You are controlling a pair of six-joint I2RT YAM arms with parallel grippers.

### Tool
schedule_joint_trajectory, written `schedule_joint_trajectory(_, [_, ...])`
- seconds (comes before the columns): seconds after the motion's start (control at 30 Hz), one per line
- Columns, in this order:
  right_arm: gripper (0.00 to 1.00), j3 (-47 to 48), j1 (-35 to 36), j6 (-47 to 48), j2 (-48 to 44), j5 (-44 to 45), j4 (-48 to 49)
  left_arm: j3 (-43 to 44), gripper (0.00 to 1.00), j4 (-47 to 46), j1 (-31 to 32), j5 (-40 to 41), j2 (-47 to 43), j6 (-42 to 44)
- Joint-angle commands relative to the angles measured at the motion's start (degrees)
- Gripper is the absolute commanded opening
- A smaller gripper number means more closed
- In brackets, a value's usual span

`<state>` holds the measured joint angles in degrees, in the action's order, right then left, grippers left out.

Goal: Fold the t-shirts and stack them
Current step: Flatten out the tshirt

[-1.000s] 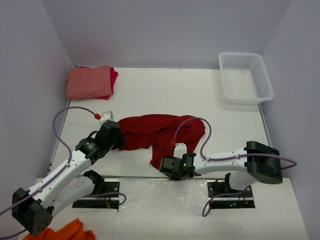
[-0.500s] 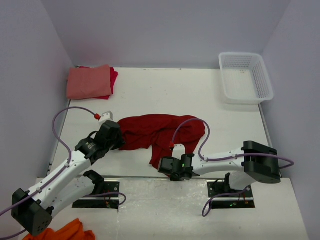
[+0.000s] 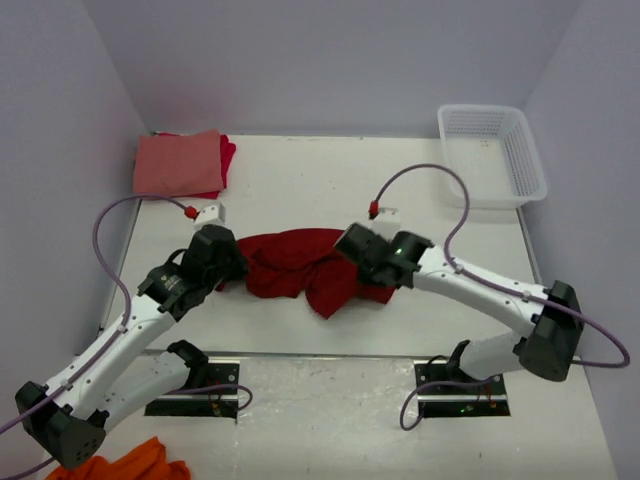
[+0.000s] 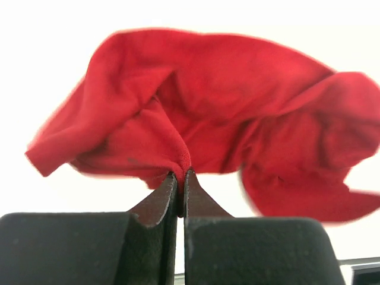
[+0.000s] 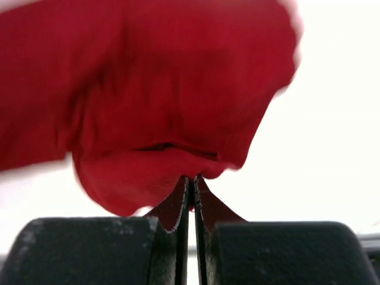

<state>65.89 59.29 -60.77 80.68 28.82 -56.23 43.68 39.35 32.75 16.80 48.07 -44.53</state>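
Note:
The big dark red t-shirt (image 3: 297, 270) lies bunched in the middle of the white table. My left gripper (image 3: 234, 266) is shut on its left edge, and the left wrist view shows a fold of the t-shirt (image 4: 225, 113) pinched at the tips of the left gripper (image 4: 181, 174). At the shirt's right side, my right gripper (image 3: 353, 249) is shut on another fold, and the right wrist view has the cloth (image 5: 148, 101) hanging from the right gripper (image 5: 192, 178). At the back left, a folded salmon-pink t-shirt (image 3: 178, 163) rests on a brighter red one (image 3: 229, 153).
A white mesh basket (image 3: 491, 155) stands at the back right corner. An orange cloth (image 3: 135, 464) lies off the table at the bottom left. Grey walls close in the table on three sides. Purple cables loop above both arms.
My right gripper shut on the shirt's near edge, then swung up and away from the table's front, carrying the cloth over the shirt. The left gripper moved slightly back, still gripping.

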Motion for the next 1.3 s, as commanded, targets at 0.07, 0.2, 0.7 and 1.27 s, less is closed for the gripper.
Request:
schedule_joint_trajectory(0.07, [0.00, 13.2, -18.5, 26.1, -3.4, 2.5, 0.2, 12.8, 0.00, 0.8, -0.1, 4.2, 0.4, 6.0])
schedule_joint_trajectory(0.2, [0.00, 28.6, -27.9, 34.9, 0.6, 0.3, -4.6, 22.6, 0.00, 3.0, -0.1, 9.0, 1.0, 8.8])
schedule_joint_trajectory(0.7, [0.00, 67.6, -45.2, 45.7, 1.0, -9.6, -9.3, 52.9, 0.00, 9.0, -0.2, 25.0, 6.9, 15.0])
schedule_joint_trajectory(1.27, [0.00, 68.8, -43.9, 49.6, -21.0, -14.4, -4.1, 69.2, 0.00, 12.2, -0.1, 8.8, 7.5, 12.5])
